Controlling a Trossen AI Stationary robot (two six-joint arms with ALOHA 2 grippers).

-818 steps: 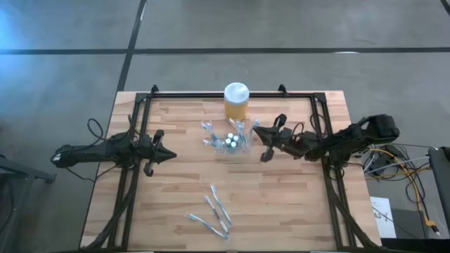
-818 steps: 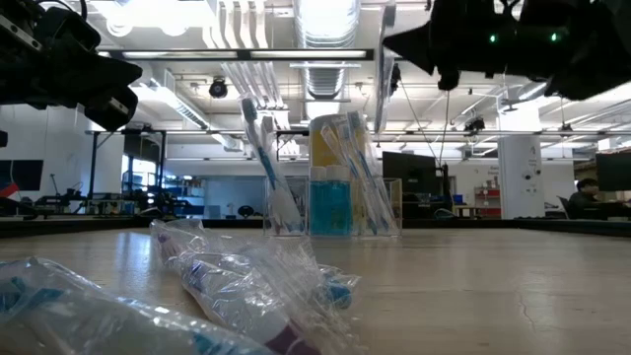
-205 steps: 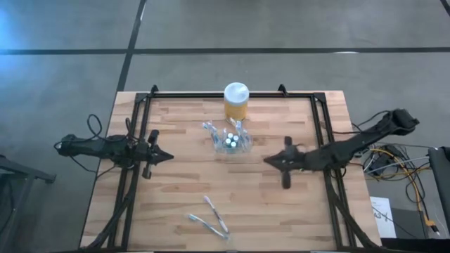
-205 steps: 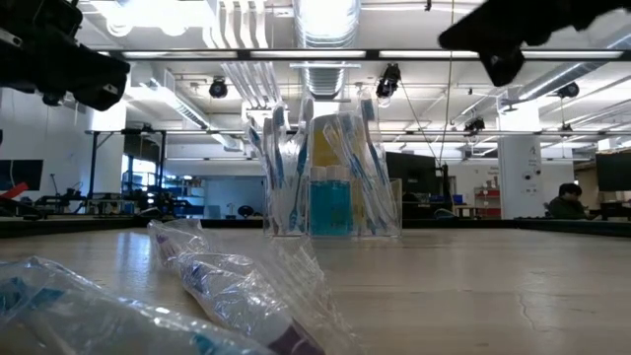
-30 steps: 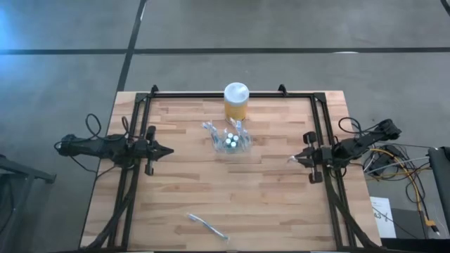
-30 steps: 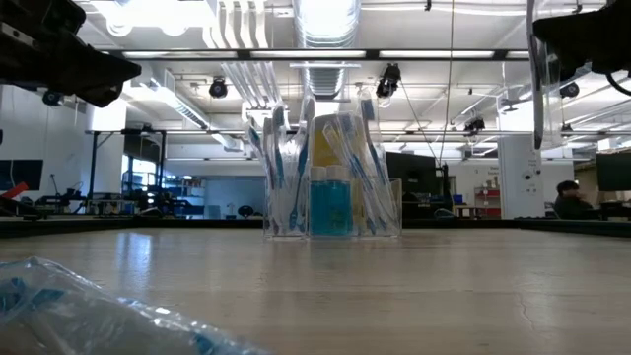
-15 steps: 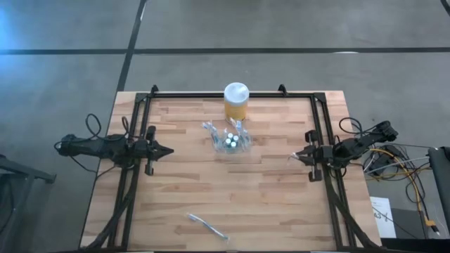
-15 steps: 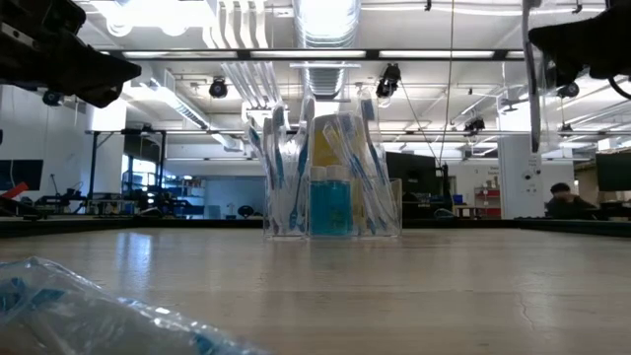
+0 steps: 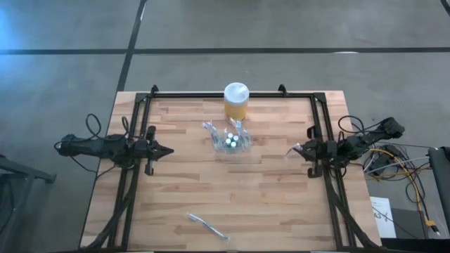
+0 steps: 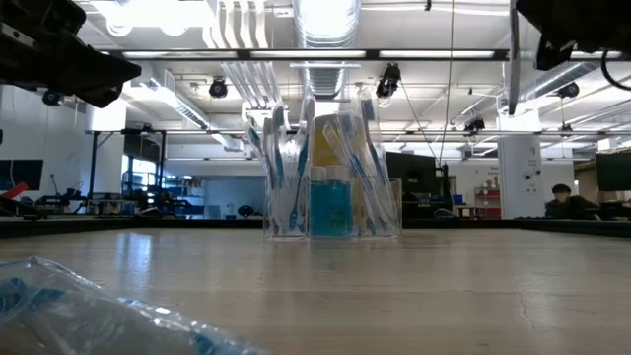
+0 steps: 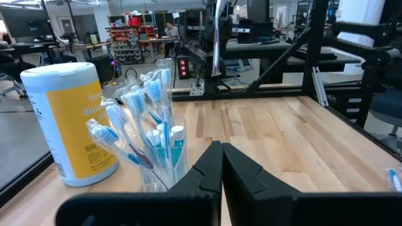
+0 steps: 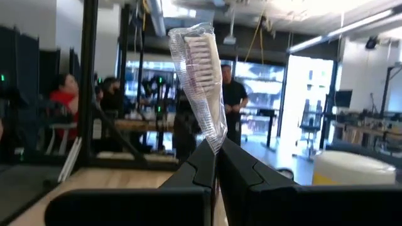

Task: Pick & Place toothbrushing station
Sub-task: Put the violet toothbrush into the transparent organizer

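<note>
The clear plastic holder (image 9: pixel 230 140) stands on its base at the table's middle, with several blue-and-white wrapped toothbrushes upright in it and white-capped pieces; it also shows in the low view (image 10: pixel 330 177) and the left wrist view (image 11: pixel 154 144). My right gripper (image 9: pixel 299 150) is at the right edge, above the table, shut on a wrapped toothbrush (image 12: pixel 201 69). One wrapped toothbrush (image 9: pixel 207 226) lies flat near the table's near edge. My left gripper (image 9: pixel 169 150) is shut and empty at the left, pointing at the holder. My right gripper pinches the wrapped toothbrush between its two fingers, on the wrapper just below the bristle head (image 12: pixel 217 139). The fingers come level from the table's right and lie across the brush. The brush stands about upright (image 10: pixel 514 59), lifted clear of the table.
The yellow jar with a white lid (image 9: pixel 236 100) stands just behind the holder, near the far edge. Black frame rails (image 9: pixel 133 176) run along both sides of the table. People show in the room beyond the table.
My right gripper has moved level toward the table's right edge and a little toward the near edge, still shut on the wrapped toothbrush, which stays about upright and clear of the table.
</note>
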